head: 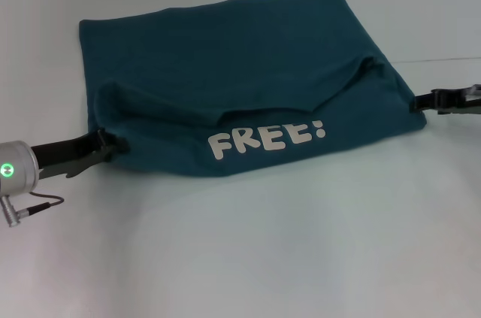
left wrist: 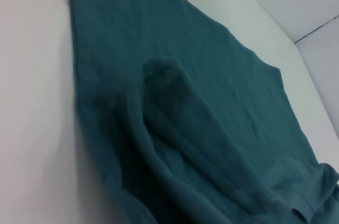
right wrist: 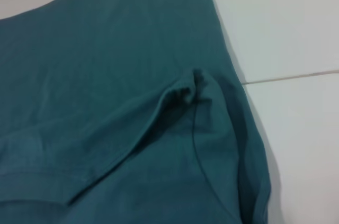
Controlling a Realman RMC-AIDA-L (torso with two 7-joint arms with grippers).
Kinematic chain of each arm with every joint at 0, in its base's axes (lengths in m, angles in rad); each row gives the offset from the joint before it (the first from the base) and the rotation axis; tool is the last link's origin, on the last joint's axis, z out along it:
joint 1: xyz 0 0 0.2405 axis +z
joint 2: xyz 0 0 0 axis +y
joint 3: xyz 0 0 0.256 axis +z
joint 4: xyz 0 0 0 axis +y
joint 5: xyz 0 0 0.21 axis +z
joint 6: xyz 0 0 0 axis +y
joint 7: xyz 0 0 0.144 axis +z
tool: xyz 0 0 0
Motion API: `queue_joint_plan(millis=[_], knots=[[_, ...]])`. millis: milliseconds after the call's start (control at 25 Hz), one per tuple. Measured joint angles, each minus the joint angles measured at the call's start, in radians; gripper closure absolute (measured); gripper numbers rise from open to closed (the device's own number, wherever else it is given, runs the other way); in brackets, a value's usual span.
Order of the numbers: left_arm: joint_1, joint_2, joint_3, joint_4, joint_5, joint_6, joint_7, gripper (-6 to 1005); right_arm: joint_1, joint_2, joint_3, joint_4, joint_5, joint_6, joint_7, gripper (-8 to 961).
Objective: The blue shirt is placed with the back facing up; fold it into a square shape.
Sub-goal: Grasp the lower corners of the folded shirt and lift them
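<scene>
Blue shirt (head: pixel 248 70) spread on white table (head: pixel 248 258), partly folded, near flap turned up showing white "FREE!" lettering (head: pixel 267 137); lay between both arms. Left gripper (head: pixel 105 145) at shirt's near-left corner, touching cloth; closed on it. Right gripper (head: pixel 425 101) at right corner, against the edge; grip could not be told.

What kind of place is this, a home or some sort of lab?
Probably a lab test bench: a bare white table, one blue shirt, and a left gripper and right gripper at its corners.
</scene>
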Motion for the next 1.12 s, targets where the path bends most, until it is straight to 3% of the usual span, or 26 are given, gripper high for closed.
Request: queue_joint_plan(millis=[360,1120], knots=[[0.002,0.0,-0.001,0.0,0.0,-0.002,0.0,973,0.033,0.025,-0.034,0.068,-0.001,0.124,-0.009,348],[0.002,-0.003,-0.003,0.0,0.0,-0.004,-0.001,972,0.043,0.037,-0.065,0.126,-0.002,0.191,-0.011,353]])
